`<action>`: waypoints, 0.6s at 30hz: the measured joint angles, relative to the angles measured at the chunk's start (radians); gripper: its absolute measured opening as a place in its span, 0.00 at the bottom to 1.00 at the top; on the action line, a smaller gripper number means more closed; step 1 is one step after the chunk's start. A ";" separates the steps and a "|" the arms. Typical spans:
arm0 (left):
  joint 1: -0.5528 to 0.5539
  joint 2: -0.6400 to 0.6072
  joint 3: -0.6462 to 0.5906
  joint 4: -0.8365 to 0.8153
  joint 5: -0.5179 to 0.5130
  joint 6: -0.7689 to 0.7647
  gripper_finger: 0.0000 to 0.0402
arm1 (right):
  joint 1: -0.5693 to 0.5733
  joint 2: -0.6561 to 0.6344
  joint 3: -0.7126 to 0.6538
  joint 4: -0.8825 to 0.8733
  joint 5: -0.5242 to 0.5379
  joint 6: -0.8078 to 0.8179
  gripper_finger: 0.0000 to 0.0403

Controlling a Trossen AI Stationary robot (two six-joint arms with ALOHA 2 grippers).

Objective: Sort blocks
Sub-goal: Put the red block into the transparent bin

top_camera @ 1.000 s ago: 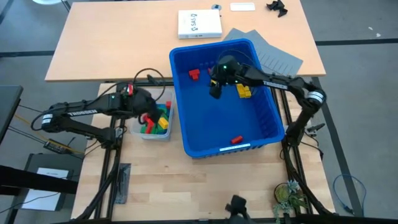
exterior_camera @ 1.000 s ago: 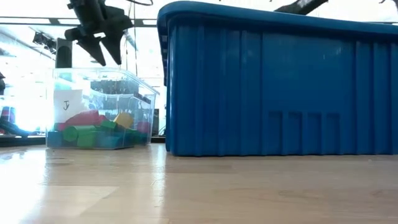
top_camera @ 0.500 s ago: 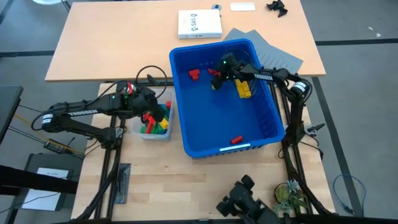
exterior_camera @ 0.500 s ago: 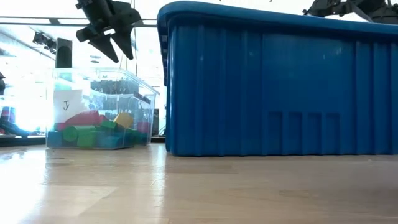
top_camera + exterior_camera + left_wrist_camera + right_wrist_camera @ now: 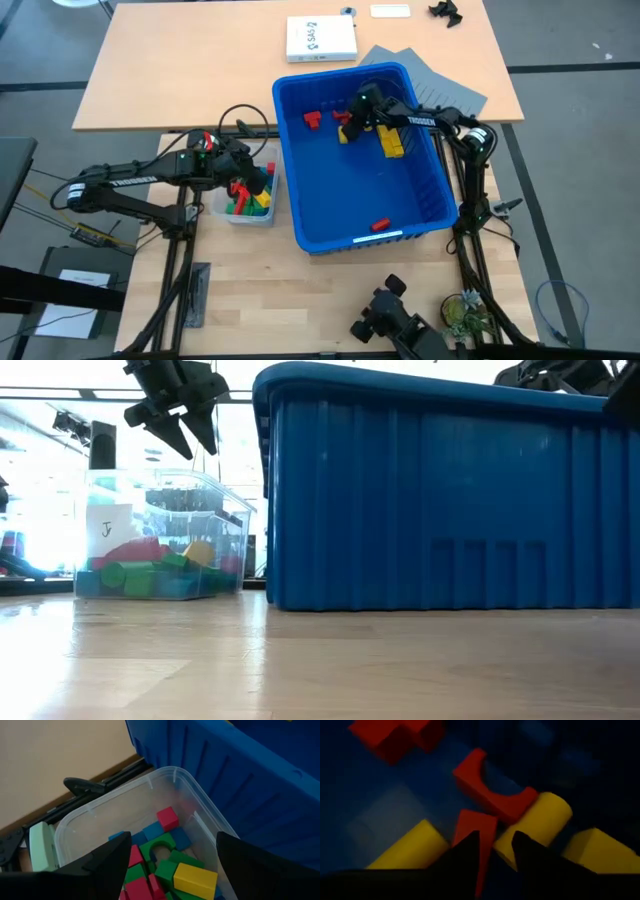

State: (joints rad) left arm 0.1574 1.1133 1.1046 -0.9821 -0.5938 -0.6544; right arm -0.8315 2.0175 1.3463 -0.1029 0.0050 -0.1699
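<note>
Wooden table (image 5: 150, 60) fills the high view; a white box (image 5: 320, 39) at upper centre reads "SAS 2". Blue bin (image 5: 430, 215) at centre holds blocks (image 5: 391, 142); more lie in the clear tub (image 5: 105, 805) at left, labelled "J". Right gripper (image 5: 492, 845) closes narrowly around a red wedge (image 5: 479, 826) — still low in the bin. Left gripper (image 5: 178, 430) hangs open, empty, above the tub.

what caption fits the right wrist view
Right pincer closing around a red block among yellow blocks in the blue bin.

Glossy plastic bin (image 5: 330, 215), wooden table (image 5: 250, 290)
</note>
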 joint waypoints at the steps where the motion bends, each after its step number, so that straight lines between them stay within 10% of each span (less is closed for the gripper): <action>1: 0.000 0.000 0.000 0.000 0.000 0.000 0.75 | 0.004 -0.001 0.000 -0.004 -0.001 -0.007 0.27; 10: 0.000 0.000 0.000 -0.001 -0.001 0.000 0.75 | 0.012 0.015 0.000 -0.070 -0.004 -0.034 0.02; 18: 0.000 0.000 0.000 -0.006 -0.001 0.000 0.75 | 0.027 -0.006 0.005 -0.266 -0.033 -0.034 0.01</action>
State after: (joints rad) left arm 0.1574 1.1133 1.1042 -0.9882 -0.5945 -0.6544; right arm -0.8040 2.0115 1.3510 -0.3685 -0.0276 -0.2041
